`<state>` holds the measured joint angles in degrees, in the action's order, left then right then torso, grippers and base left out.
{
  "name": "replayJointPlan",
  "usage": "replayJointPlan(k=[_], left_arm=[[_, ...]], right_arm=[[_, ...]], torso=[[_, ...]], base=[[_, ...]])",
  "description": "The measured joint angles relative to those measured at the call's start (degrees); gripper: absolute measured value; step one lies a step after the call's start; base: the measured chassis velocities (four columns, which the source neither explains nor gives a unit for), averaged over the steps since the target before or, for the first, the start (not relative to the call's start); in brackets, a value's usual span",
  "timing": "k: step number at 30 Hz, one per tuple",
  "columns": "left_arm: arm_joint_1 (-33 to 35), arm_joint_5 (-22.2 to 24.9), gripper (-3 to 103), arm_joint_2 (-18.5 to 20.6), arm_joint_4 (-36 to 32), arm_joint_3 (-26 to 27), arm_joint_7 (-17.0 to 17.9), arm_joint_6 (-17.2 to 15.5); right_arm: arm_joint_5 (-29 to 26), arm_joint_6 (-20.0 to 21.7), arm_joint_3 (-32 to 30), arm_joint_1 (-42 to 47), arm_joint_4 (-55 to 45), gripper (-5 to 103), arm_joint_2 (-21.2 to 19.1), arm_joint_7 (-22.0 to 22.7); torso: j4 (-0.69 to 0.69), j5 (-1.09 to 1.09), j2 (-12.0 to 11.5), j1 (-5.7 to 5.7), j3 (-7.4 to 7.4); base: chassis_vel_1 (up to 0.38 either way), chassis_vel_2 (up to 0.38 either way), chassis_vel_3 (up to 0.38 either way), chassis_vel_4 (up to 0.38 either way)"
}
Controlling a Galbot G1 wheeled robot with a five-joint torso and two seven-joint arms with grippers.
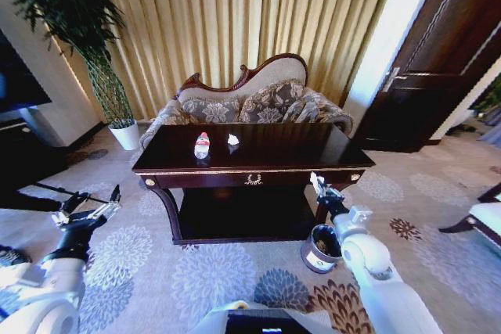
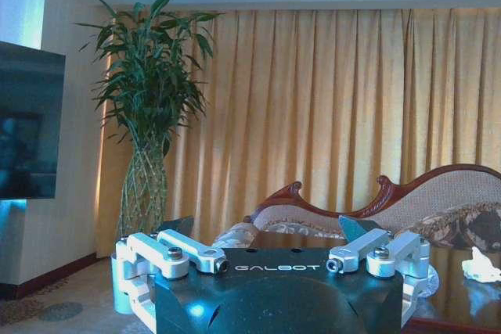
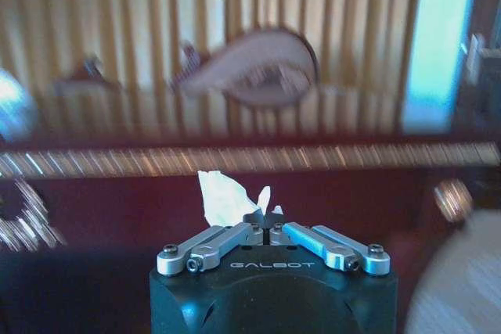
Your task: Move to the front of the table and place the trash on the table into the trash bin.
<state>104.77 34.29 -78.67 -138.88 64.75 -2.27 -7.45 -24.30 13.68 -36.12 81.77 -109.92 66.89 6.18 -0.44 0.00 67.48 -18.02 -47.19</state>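
Paper wad (image 3: 225,198) pinched in clenched right claw (image 3: 266,217), just above the bin (image 1: 320,248); light, crushable, held by an edge. Bottle (image 1: 202,145) and another wad (image 1: 232,139) lie on the tabletop (image 1: 297,150) beyond. Left claw (image 1: 88,209) spread wide, idle.

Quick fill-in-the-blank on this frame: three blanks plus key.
1. The right gripper is shut on a held paper wad coloured ____.
2. On the table sit a bottle and ____ other paper wad.
3. The trash bin is under the right arm; the left gripper is ____.
Missing: white; one; open
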Motion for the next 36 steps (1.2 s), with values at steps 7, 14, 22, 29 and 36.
replayJointPlan(k=[7, 14, 22, 29, 36], left_arm=[[-0.1, 0.0, 100, -0.3, 0.3, -0.5, 0.0, 0.4], [0.1, 0.2, 100, -0.1, 0.8, -0.3, -0.1, 1.0], [0.3, 0.8, 100, 0.2, 1.5, 0.0, -0.1, 1.8], [0.7, 1.2, 100, 0.2, 1.5, 1.0, -0.2, 2.1], [1.0, 1.9, 100, 0.1, 1.9, 1.7, -0.8, 2.7]], right_arm=[[1.8, -0.2, 1.8, -4.4, 16.8, 0, 0.8, -0.7], [6.2, -0.3, 3.4, -10.8, 33.7, 0, 2.9, -1.3], [9.4, -2.7, 3.6, -19.5, 51.4, 0, 4.3, -0.8], [12.0, -6.1, 3.0, -31.0, 65.7, 0, 5.2, 2.7], [16.4, -6.3, 2.7, -33.3, 70.5, 7, 5.7, 6.7]], torso=[[0.01, 0.01, 0.0, 0.02, 0.01], [0.02, -0.01, 0.0, 0.02, 0.01], [0.00, 0.02, 0.0, 0.02, 0.01], [0.02, -0.01, 0.0, 0.01, 0.01], [0.00, 0.00, 0.0, 0.02, 0.01]], base=[[0.000, 0.000, 0.000, 0.000], [0.000, 0.000, 0.000, 0.000], [0.000, 0.000, 0.000, 0.000], [0.000, 0.000, 0.000, 0.000], [0.000, 0.000, 0.000, 0.000]])
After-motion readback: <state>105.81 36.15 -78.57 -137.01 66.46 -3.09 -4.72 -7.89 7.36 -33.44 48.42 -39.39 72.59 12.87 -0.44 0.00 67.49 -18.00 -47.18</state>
